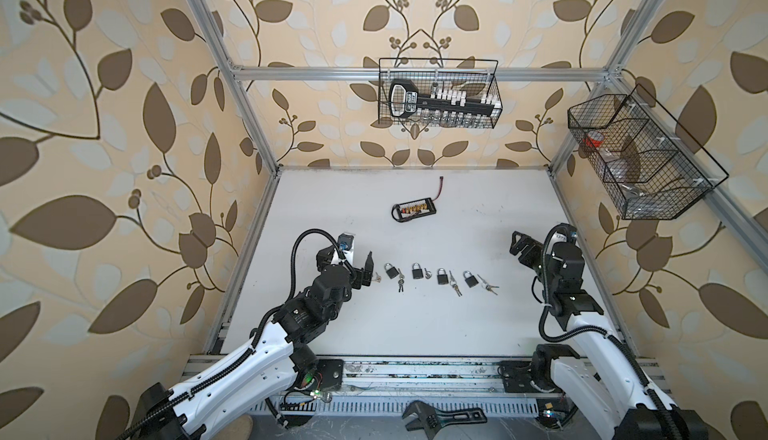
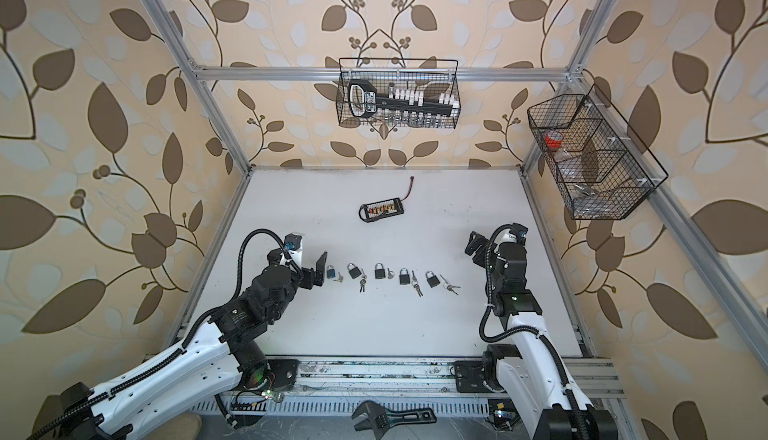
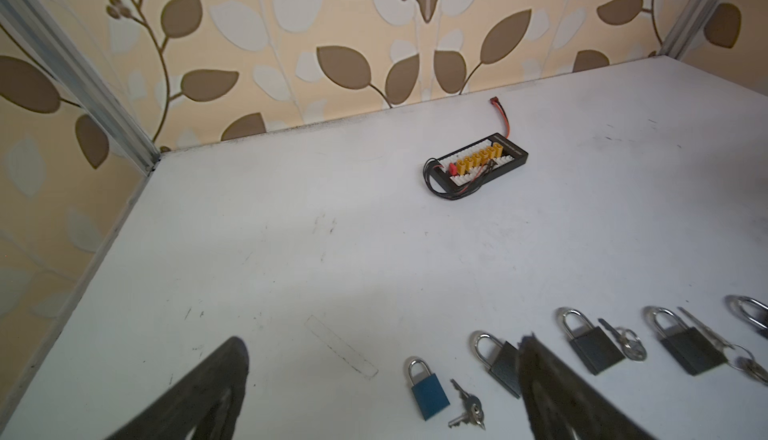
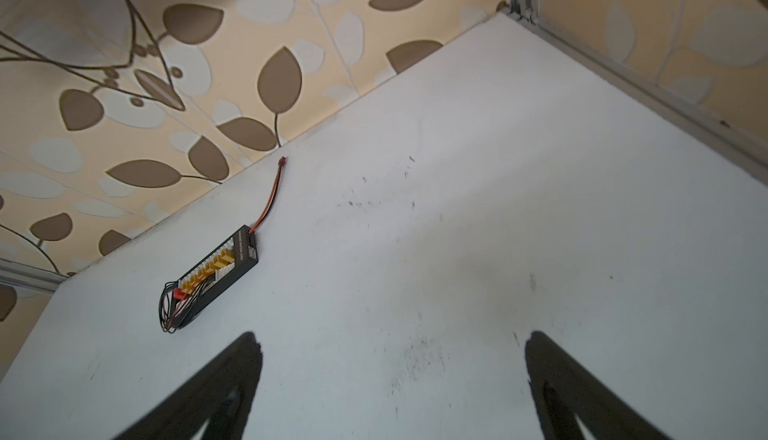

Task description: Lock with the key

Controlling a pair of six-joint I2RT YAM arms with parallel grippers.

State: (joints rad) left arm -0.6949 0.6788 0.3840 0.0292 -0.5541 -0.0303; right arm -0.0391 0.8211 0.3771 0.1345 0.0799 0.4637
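Observation:
Several padlocks lie in a row on the white table (image 1: 415, 326), each with keys beside it. The leftmost is a small blue padlock (image 3: 428, 392) (image 2: 331, 272), lying flat with its key ring (image 3: 467, 411) (image 2: 338, 278) just to its right. The others are black padlocks (image 1: 390, 271) (image 1: 417, 271) (image 1: 443, 277). My left gripper (image 3: 382, 350) (image 2: 320, 268) stands open just left of the blue padlock and holds nothing. One of its fingers (image 3: 540, 375) covers part of the nearest black padlock (image 3: 500, 361). My right gripper (image 4: 390, 350) (image 1: 517, 242) is open over bare table, far right of the row.
A black charging board (image 1: 415, 209) with yellow plugs and a red lead lies toward the back. Wire baskets hang on the back rail (image 1: 438, 93) and on the right frame (image 1: 640, 155). An adjustable wrench (image 1: 442, 417) lies in front of the table's edge.

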